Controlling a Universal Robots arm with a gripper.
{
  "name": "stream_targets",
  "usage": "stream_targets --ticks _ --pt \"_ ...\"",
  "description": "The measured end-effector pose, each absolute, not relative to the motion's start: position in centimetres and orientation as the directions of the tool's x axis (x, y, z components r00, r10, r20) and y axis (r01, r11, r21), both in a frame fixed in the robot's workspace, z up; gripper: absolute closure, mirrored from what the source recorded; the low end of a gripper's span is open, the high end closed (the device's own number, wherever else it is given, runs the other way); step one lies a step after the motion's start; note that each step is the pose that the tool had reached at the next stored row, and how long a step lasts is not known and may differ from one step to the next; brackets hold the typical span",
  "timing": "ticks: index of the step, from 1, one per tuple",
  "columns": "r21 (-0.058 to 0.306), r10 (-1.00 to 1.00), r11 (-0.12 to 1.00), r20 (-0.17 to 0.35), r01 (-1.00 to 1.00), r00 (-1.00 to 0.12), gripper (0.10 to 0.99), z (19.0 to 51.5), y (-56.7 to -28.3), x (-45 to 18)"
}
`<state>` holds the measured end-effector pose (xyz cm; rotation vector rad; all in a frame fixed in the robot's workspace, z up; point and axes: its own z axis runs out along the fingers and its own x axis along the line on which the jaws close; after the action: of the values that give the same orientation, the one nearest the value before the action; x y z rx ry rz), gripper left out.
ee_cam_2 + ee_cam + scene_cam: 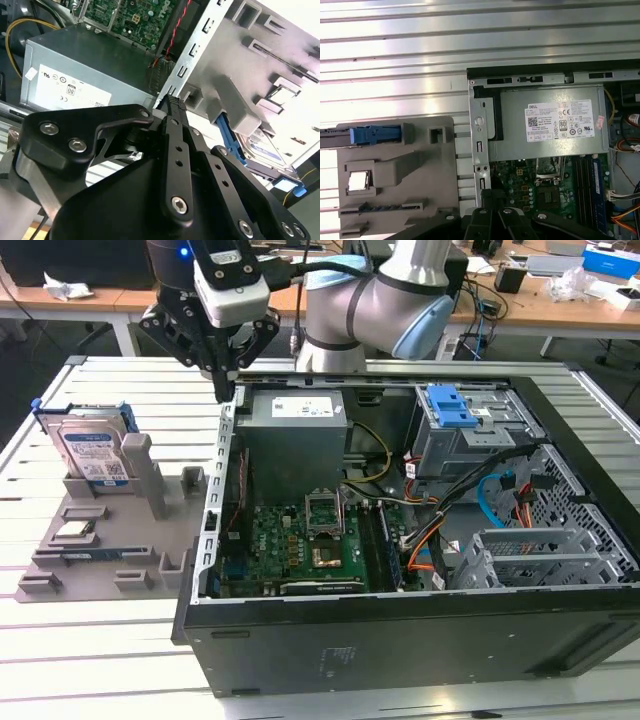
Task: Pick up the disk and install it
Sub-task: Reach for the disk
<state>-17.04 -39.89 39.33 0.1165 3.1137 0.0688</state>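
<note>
Disk (95, 452) stands on edge in the grey fixture (120, 535) on the desk (120, 390) at the exterior view's left, label face showing, not yet picked. Gripper (227, 388) hangs well apart to its right and higher, over the left wall of the open PC case (400, 640), fingers (175, 140) pressed together on nothing. The first wrist view looks down and gives the disk (372, 135) edge-on as a thin blue strip, long axis pointing toward the case wall, which the exterior view's face-on look doesn't give.
</note>
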Motion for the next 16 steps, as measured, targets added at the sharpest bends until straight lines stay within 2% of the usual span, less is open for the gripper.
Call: stream_targets --ticks 16 --pt "0.045 0.075 0.996 -0.023 0.074 -0.997 0.980 39.3 -39.9 -19.8"
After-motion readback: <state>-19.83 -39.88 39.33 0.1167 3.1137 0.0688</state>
